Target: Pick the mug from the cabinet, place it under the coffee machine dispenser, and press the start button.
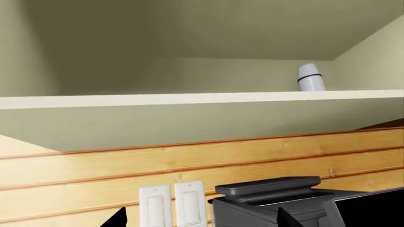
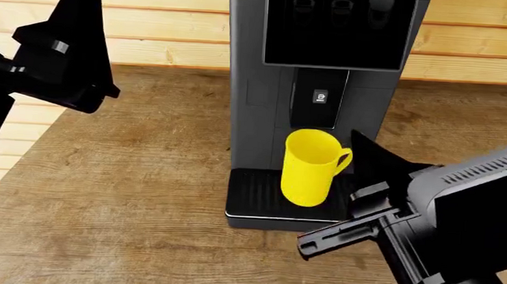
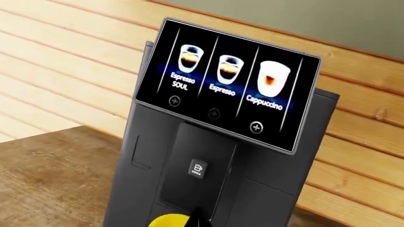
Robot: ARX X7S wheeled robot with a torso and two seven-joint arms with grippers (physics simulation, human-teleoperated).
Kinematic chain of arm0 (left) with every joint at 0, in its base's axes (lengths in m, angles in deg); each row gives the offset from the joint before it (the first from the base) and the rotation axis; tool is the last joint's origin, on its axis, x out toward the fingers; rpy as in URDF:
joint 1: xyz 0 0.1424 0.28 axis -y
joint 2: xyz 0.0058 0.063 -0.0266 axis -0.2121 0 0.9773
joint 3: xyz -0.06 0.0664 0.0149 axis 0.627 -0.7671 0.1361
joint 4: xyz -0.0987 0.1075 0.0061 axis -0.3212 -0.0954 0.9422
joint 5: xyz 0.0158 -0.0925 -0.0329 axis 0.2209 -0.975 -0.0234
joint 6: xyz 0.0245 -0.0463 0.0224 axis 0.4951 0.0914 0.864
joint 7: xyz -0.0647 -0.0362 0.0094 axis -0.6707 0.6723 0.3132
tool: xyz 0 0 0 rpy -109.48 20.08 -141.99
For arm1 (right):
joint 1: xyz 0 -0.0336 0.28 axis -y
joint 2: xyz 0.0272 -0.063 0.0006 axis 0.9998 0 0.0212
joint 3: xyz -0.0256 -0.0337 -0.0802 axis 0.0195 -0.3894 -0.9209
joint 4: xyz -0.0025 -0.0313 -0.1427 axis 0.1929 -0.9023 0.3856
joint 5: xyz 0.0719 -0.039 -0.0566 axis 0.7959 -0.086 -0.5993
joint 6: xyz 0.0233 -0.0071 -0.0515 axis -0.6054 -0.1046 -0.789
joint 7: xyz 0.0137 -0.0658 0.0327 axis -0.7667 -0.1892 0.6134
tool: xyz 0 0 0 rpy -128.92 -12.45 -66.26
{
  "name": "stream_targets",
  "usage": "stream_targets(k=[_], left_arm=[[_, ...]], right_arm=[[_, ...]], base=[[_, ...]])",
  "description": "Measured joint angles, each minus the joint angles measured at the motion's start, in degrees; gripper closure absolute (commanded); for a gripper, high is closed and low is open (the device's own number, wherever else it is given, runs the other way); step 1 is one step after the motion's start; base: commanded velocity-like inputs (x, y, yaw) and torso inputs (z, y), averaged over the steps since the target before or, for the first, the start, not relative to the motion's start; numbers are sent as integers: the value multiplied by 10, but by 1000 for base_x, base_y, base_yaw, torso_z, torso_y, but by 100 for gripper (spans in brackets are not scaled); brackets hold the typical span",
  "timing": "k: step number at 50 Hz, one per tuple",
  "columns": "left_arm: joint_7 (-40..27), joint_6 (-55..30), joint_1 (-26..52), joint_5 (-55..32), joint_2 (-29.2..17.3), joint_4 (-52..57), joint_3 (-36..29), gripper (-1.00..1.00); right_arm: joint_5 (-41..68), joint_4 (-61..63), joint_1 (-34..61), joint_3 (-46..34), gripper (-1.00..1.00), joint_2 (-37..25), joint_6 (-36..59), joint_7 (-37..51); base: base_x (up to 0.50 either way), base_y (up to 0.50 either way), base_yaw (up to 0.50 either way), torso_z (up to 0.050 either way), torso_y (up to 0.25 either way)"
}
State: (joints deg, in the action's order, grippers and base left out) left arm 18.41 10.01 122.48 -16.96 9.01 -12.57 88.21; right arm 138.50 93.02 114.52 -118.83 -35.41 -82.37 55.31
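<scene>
The yellow mug (image 2: 309, 168) stands upright on the ribbed drip tray (image 2: 253, 193), right under the black dispenser (image 2: 319, 100) of the dark grey coffee machine (image 2: 253, 103). My right gripper (image 2: 362, 142) is shut and empty, just right of the mug, pointing at the machine. In the right wrist view its tip (image 3: 200, 218) sits beside the mug's rim (image 3: 165, 221), below the dispenser (image 3: 197, 176) and the lit drink panel (image 3: 227, 85). My left gripper (image 2: 80, 3) is raised at the far left. It is open and empty (image 1: 202, 223).
The left wrist view shows an open cabinet shelf (image 1: 189, 100) with a white cylinder with a black band (image 1: 311, 78) on it. Two white wall switches (image 1: 171, 203) are beside the machine's top (image 1: 277, 191). A wooden counter (image 2: 121, 174) and plank wall surround the machine.
</scene>
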Motion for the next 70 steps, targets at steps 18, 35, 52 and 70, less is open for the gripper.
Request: stream_targets(k=[18,35,52,70], left_arm=[[1,4,0,3,-1,-3,-4,-100],[1,7,-1,3,-4,-4,-5,-100],[4,12,-5,9,-5,-5,-8,-100],[4,15,-5,9,-7,-7,-10,-100]], right_arm=[[50,-47,69,-44,100,19,-32,-50],[83,-79,76,-32,100,55,-38,-77],[105,-111,54,-15,100,67,-55,-95],[113,-138,31,3,100,87,-63,-99]], base=[[0,0,0,0,0],[0,0,0,0,0],[0,0,0,0,0],[0,0,0,0,0]])
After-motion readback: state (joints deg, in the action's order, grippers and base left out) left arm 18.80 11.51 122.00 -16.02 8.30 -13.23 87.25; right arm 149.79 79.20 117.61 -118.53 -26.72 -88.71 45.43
